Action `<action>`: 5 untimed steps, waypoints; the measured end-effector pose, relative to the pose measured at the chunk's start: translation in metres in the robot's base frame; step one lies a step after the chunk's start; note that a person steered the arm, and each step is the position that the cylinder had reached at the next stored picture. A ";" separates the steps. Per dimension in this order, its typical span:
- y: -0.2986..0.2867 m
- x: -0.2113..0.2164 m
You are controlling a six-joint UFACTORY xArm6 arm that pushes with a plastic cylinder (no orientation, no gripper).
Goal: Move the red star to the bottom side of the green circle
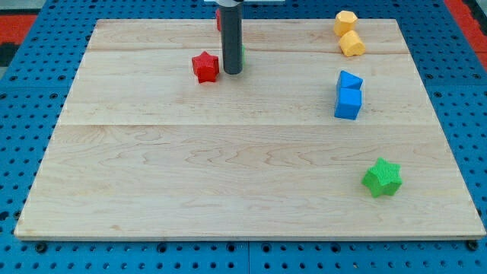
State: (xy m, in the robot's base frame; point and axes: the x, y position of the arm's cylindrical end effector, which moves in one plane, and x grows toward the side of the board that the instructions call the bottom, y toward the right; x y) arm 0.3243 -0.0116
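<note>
The pale wooden board point(251, 167) lies on a blue pegboard point(23, 114). My tip point(232, 72) stands just right of the red star block point(205, 66), near the view's top; there are no fingers on the rod. A green sliver point(243, 55) behind the rod may be the green circle.
</note>
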 end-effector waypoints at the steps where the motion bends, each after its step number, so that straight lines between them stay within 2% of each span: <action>1: 0.000 -0.040; 2: -0.007 -0.070; 3: -0.019 0.010; 4: -0.094 0.050; 5: -0.115 0.038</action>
State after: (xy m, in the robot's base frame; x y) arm 0.3620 -0.1261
